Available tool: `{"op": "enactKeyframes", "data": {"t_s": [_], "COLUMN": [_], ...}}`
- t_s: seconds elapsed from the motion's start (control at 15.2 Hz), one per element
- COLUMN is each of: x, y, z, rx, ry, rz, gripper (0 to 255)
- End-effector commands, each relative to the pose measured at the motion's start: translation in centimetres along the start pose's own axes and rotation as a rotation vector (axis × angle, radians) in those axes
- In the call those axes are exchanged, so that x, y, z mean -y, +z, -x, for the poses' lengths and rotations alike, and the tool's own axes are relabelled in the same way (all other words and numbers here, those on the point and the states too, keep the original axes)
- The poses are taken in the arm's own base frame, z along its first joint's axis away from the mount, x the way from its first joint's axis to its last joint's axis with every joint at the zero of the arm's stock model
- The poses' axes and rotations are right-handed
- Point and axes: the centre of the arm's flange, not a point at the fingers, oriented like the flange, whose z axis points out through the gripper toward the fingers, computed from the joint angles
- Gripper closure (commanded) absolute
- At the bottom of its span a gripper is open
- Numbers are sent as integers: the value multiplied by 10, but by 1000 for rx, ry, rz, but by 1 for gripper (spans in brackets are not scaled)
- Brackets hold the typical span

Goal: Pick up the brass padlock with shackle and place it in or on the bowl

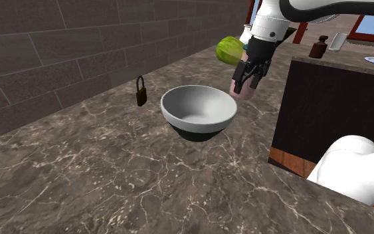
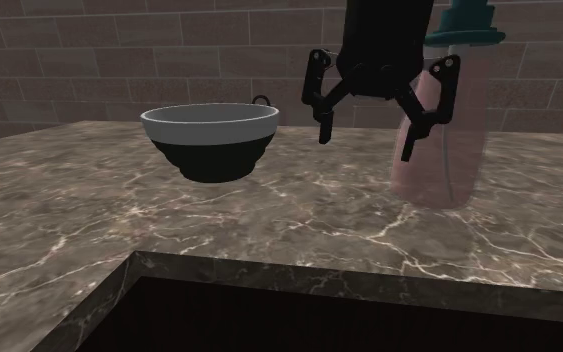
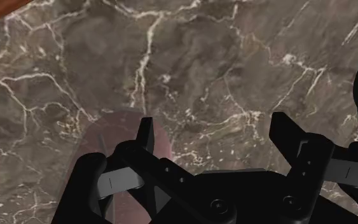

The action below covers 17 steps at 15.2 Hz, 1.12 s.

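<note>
Padlock (image 1: 141, 92) upright on counter (image 1: 79, 173), shackle up, near bowl (image 1: 198, 125).

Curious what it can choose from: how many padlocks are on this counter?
1. The padlock stands upright by the brick wall, at the shoulder view's left of the bowl, apart from it.

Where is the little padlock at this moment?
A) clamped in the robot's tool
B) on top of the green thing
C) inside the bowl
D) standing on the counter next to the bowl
D: the padlock stands upright on the marble counter, apart from the bowl, and the tool hangs open and empty.
</note>
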Motion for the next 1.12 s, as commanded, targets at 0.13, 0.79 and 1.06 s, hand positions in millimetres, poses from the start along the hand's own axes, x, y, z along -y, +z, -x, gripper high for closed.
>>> {"op": "enactKeyframes", "data": {"t_s": [0.13, 0.79, 1.06], "x": [18, 116, 157], "y": [2, 9, 9], "z": [-16, -86, -111], "rx": [-17, -103, -137], "ry": [-25, -151, -201], "rz": [-4, -24, -32], "gripper": [0, 0, 0]}}
